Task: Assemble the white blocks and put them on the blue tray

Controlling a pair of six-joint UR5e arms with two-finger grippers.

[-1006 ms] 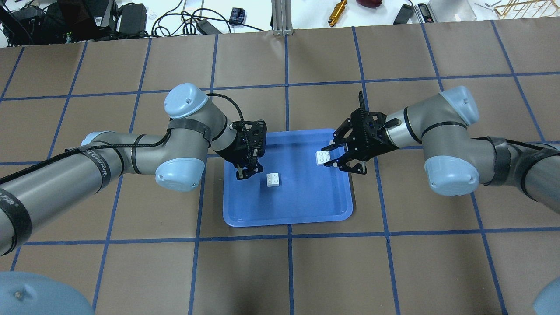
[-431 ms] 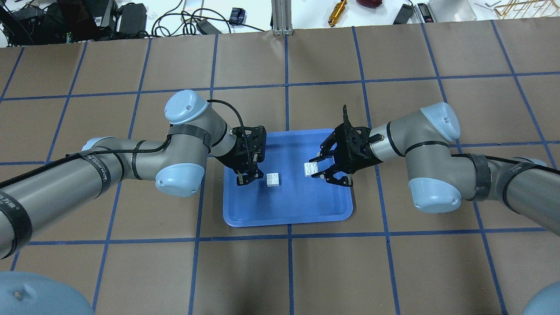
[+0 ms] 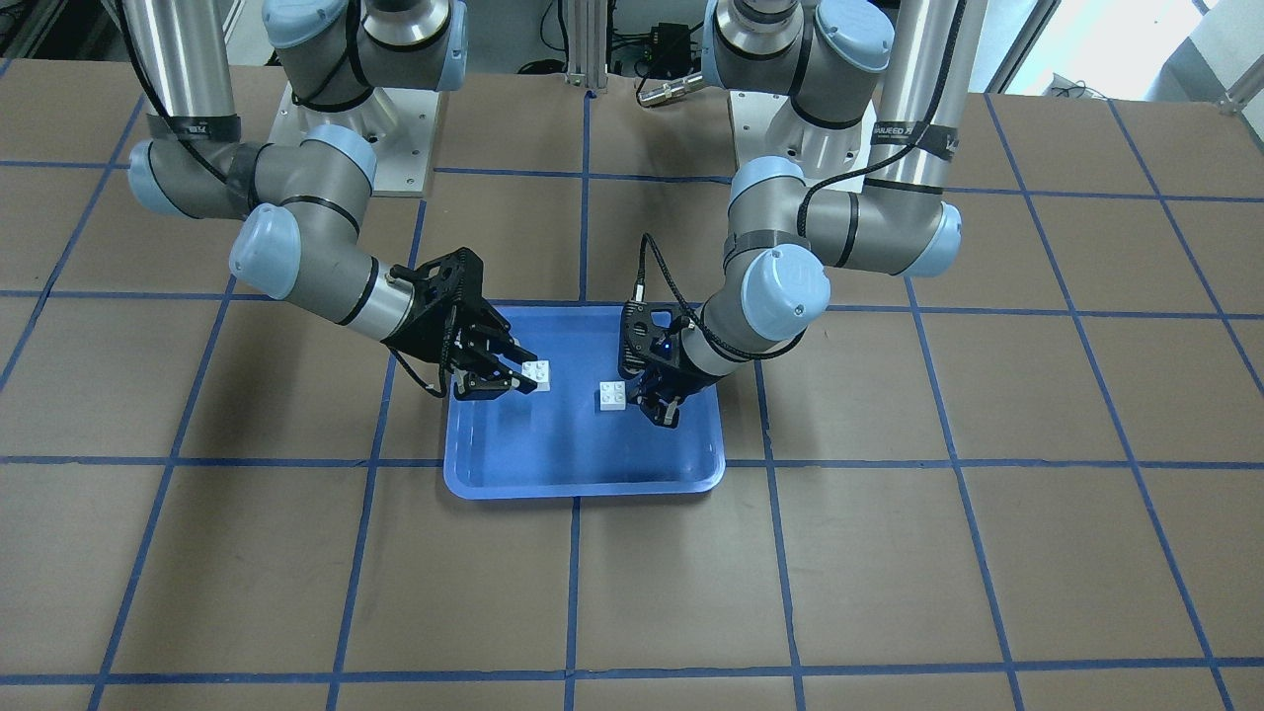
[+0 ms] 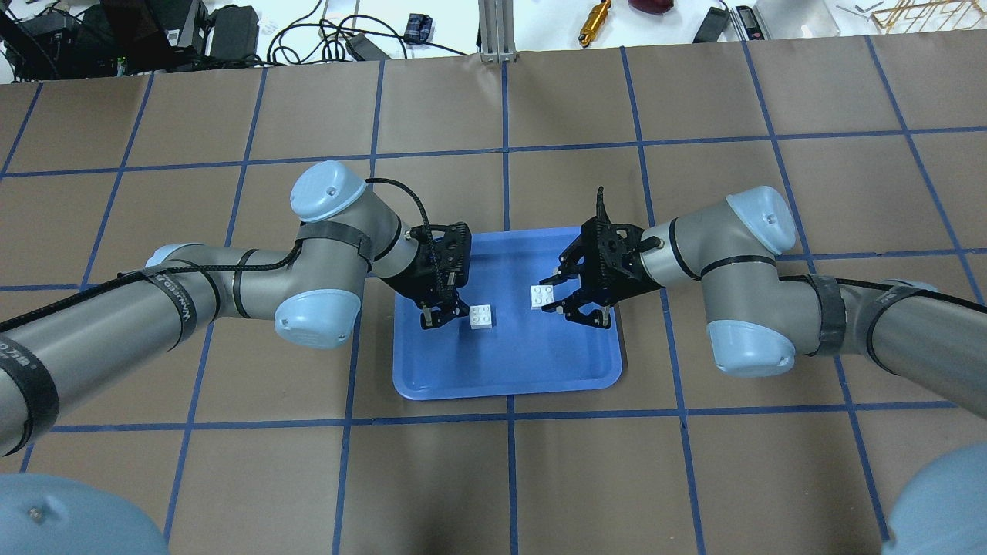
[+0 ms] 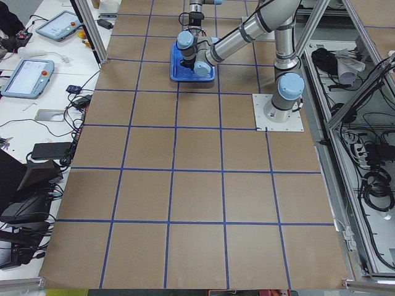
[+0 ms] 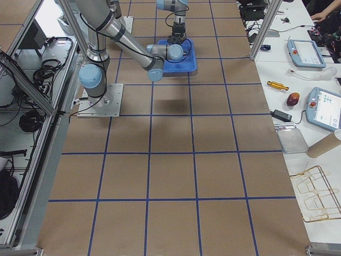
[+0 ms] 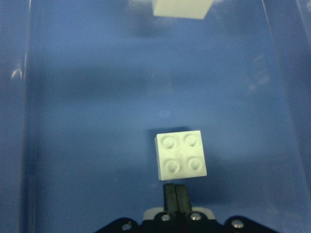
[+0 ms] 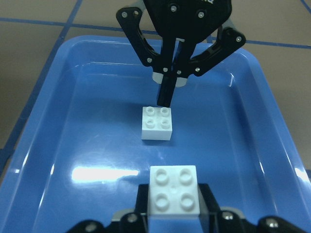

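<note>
Two white blocks noted, not yet joined and apart from one another. The held block sits clamped between the pads of the right gripper, studs upward, raised above the floor of the blue tray. The resting block lies flat on the tray floor, studs upward, slightly left of centre in the overhead view. The left gripper has its fingers pressed together with nothing between them, tips pointing down just beside the resting block's side; whether they touch it cannot be determined. Handling assessment: both blocks appear to be rigid moulded plastic, very light, with smooth faces. Slip in the grasp, or skidding on the glossy tray, is therefore judged likely under off-axis force. Fragility is judged low. The recommended hold is across two opposite flat side walls, leaving the studs clear on the lower block and the underside clear on the upper. Mating will likely need square alignment, with the resting block braced against sliding.
</note>
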